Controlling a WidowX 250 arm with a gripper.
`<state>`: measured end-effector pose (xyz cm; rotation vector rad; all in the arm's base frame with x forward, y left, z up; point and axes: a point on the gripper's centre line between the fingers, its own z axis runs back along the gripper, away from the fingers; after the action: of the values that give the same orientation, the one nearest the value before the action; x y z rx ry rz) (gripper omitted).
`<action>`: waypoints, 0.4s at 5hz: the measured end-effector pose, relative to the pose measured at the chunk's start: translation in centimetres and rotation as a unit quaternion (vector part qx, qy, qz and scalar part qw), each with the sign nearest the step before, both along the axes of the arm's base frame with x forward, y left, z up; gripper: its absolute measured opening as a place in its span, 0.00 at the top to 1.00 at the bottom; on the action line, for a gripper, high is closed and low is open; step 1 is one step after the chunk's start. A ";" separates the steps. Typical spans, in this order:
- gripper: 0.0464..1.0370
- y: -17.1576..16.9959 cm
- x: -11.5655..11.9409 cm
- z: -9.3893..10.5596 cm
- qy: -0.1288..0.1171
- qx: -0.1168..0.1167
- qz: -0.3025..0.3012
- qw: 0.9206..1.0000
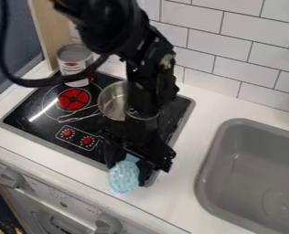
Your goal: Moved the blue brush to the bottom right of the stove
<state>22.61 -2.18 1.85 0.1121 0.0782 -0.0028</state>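
Backsplash: white rectangular tiles (pixel 208 55) with dark grout, running behind a white countertop (pixel 202 107).
Blue brush (pixel 124 177): pale blue, at the stove's near right corner; lies across the front rim, its lower part over the countertop.
Gripper (pixel 130 170): black, pointing down right at the brush, covering part of it. Clenched on it or released: cannot tell from where I stand.
Arm (pixel 144 68): black, down from the top edge, passing in front of the stove's right side.
Stove (pixel 46 112): black glass top, grey rim, set at a slant to my view.
Red knobs: two, low on the cooktop, left one (pixel 67 132), right one (pixel 87 140).
Pot (pixel 112 101): shiny metal, partly behind the arm.
Burner (pixel 73 99): red disc, left of the pot.
Can (pixel 75 61): metal, red and white label, far left corner of the stove.
Sink (pixel 209 157): grey basin, right of the stove.
Cable (pixel 26 82): black, looping at left.
Front panel (pixel 55 196): grey, chunky knobs, below the countertop.
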 end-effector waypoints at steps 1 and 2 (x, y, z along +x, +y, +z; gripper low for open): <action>0.30 -0.8 1.6 -0.5 0.011 -0.018 -0.009 1.000; 0.30 -1.0 2.8 -0.6 0.009 -0.019 -0.009 1.000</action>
<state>25.46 -3.18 1.25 0.0747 0.0942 -0.0222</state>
